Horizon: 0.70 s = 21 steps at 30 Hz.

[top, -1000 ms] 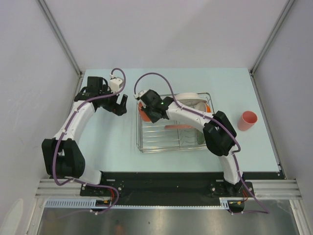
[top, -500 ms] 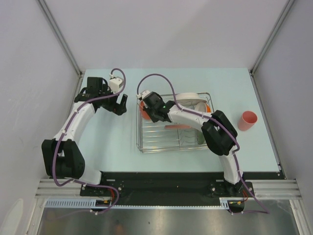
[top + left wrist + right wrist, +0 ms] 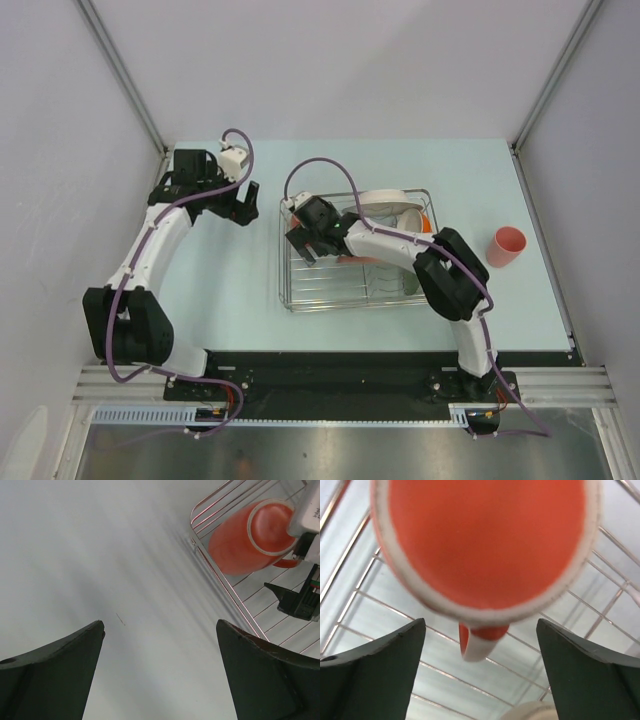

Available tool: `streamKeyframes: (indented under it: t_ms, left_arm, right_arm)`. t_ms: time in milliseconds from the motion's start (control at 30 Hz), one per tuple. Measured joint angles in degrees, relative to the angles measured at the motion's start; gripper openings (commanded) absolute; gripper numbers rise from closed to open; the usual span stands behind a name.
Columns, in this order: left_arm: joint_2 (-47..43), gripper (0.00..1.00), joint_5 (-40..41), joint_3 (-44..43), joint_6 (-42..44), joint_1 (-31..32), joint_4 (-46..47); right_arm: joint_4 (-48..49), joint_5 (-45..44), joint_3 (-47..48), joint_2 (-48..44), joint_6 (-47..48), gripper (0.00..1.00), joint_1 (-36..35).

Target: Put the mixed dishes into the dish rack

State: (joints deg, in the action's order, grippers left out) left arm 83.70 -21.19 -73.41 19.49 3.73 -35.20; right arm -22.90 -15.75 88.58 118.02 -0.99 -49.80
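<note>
Inside the silver wire dish rack (image 3: 221, 580), near its far-left corner, the glossy orange mug with handle (image 3: 250, 537) is standing upside down, its pale-rimmed base facing the right gripper (image 3: 480, 622), whose dark jaws are standing wide, not touching it. Cut-off print on the white housing (image 3: 307, 505) is perhaps reading "Intel". The left gripper (image 3: 160, 622) is hovering, spread wide, over the matte table (image 3: 100, 555).

Pale blue-green table (image 3: 230, 290) — plain white walls (image 3: 350, 70)
</note>
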Motion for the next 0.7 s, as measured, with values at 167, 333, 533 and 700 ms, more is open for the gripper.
streamKeyframes:
  t_ms: [167, 333, 533, 700]
  left_arm:
    - [0.0, 1.0, 0.5, -0.2, -0.2, 0.0, 0.0]
    - [-0.3, 1.0, 1.7, -1.2, -3.4, -0.7, 0.7]
    - [1.1, 1.0, -5.9, -11.2, -8.0, -3.2, -2.3]
    - [-0.3, 1.0, -4.3, -10.5, -8.9, -1.1, -0.2]
  right_arm:
    - [-2.9, -0.5, 0.7, -2.8, 0.1, 1.0, -1.1]
    - [-8.9, -3.3, 8.0, -7.3, 0.4, 1.0, -4.5]
    - [-7.5, -5.9, 8.8, -24.9, -3.8, 1.0, -2.9]
    - [-7.2, -7.6, -3.2, -46.1, -14.6, 0.85, 21.3]
